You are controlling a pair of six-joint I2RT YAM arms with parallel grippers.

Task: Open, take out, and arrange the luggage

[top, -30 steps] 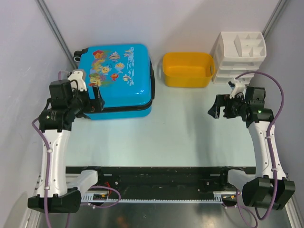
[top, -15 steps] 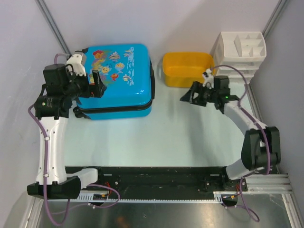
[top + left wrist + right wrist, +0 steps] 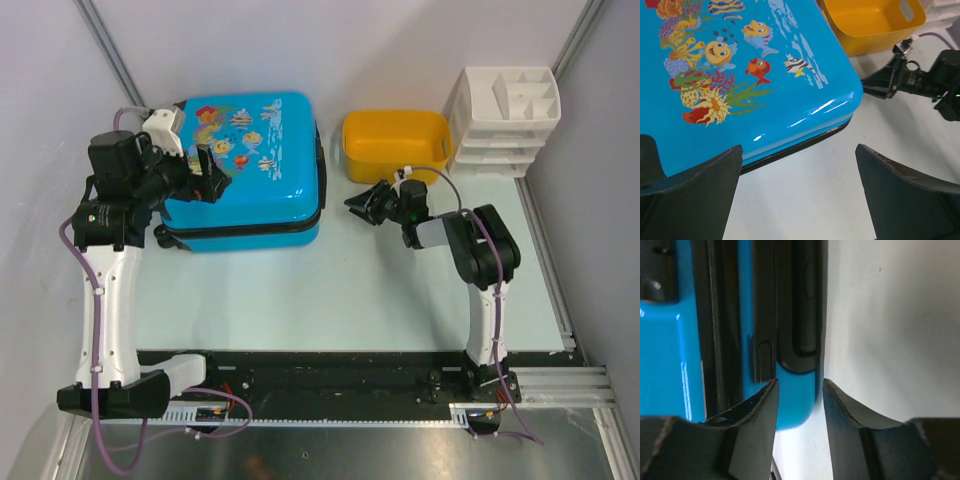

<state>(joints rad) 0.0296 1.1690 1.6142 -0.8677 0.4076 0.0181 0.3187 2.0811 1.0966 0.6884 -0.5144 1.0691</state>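
On the far left of the desk (image 3: 340,290), the luggage (image 3: 265,150) lies flat with its fish-printed lid facing up. The two shells are together, and the black zipper band runs along the near side.

My left tool (image 3: 208,172) hangs over the left part of the lid, its fingers spread wide with nothing between them. From the left wrist, the tool (image 3: 800,192) frames the near right corner of the luggage (image 3: 740,75) and a strip of bare desk below it. I cannot tell from these views whether the fingers touch the shell.

My right arm reaches across the middle of the desk and points my right tool (image 3: 366,204) at the right end of the luggage. It is near that end but apart from it. The right wrist shows the tool (image 3: 800,410) with its fingers (image 3: 757,420) only a narrow gap apart and gripping nothing. Past them is the end of the luggage (image 3: 665,365), blue shell with black fittings and the zipper teeth.

The yellow tub (image 3: 395,145) stands at the back of the desk, just right of the luggage and just behind my right tool. A white drawer organiser (image 3: 505,115) stands beside it in the far right corner.
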